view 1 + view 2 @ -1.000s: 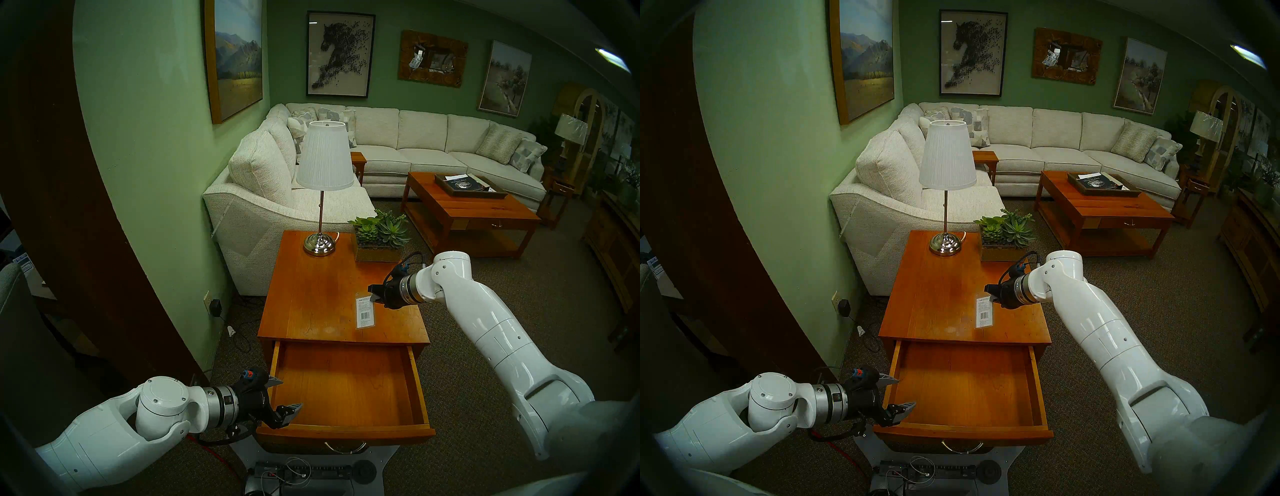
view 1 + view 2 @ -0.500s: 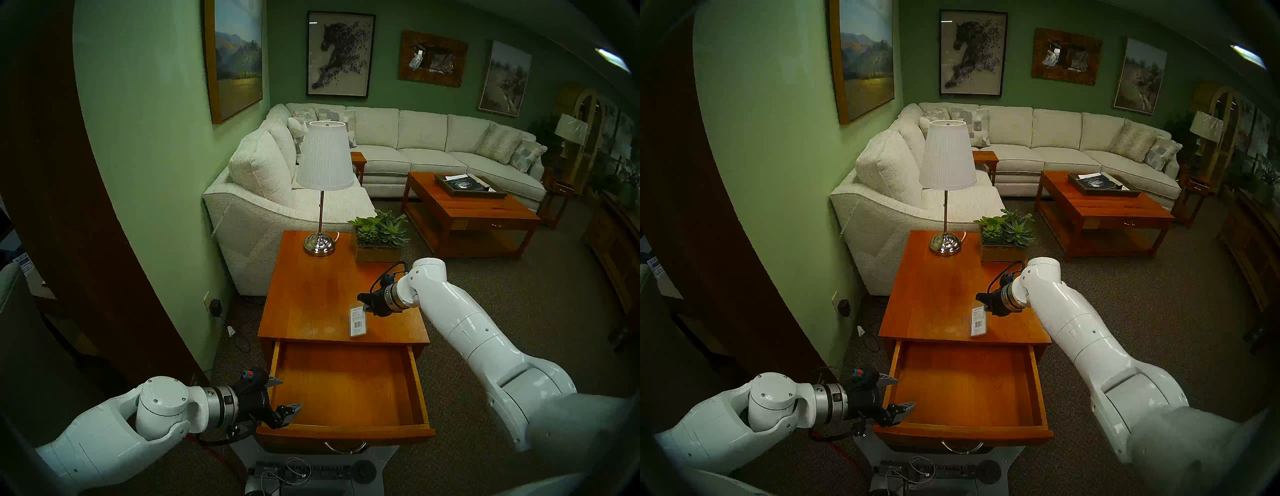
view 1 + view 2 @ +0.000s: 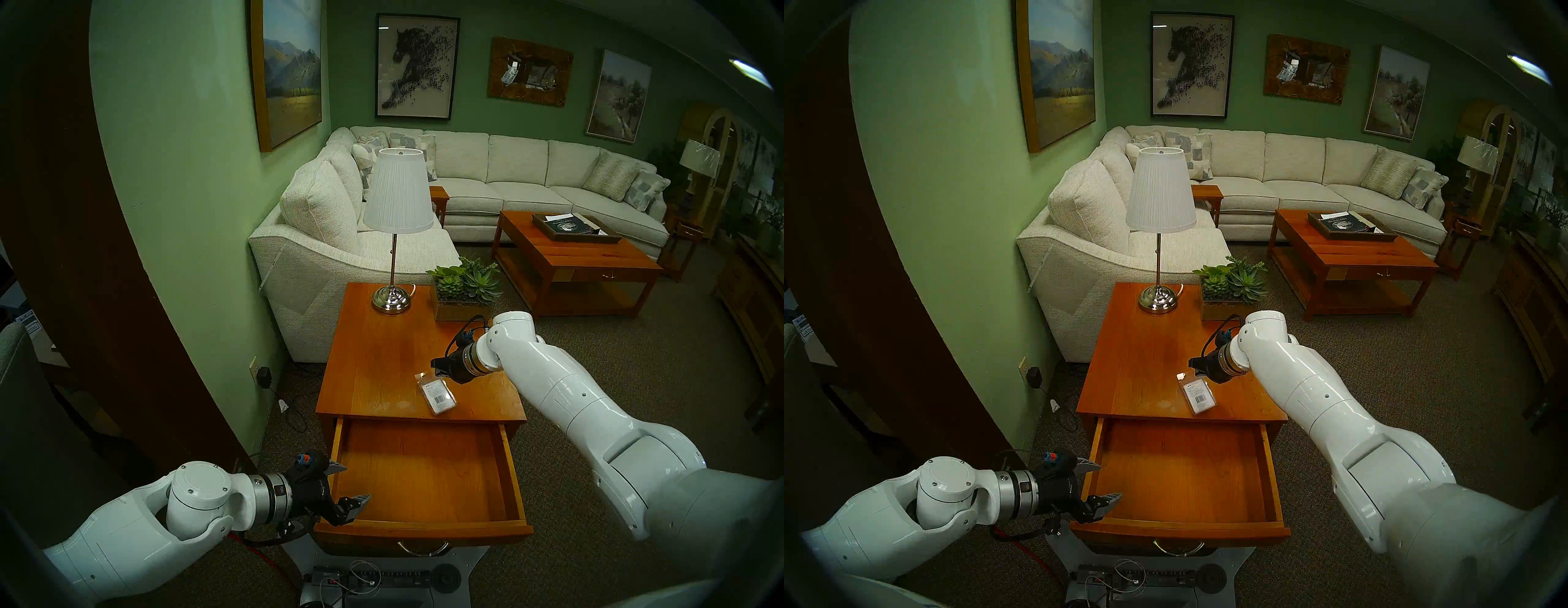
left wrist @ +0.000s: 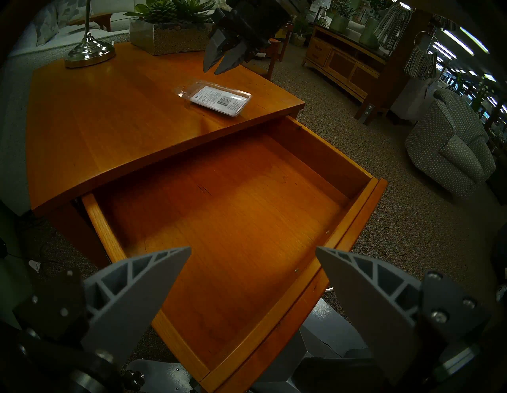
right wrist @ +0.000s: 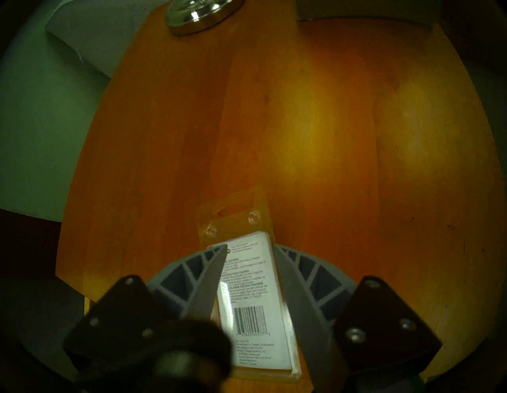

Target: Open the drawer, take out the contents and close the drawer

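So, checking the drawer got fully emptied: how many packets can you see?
1: the clear packet lies on the tabletop near its front edge, below the right gripper. The open drawer shows none.

Readable text appears only on the white label of the clear packet (image 5: 253, 299), at lower centre of the right wrist view. A barcode sits in the label's lower half, with the digits "23420 04577" beneath it. Above the barcode, a bold line ends in "PARA COLGAR CUADROS". The remaining fine print is too blurred to read. In the left wrist view, upper centre, the label (image 4: 218, 99) shows only the barcode, its lettering illegible.
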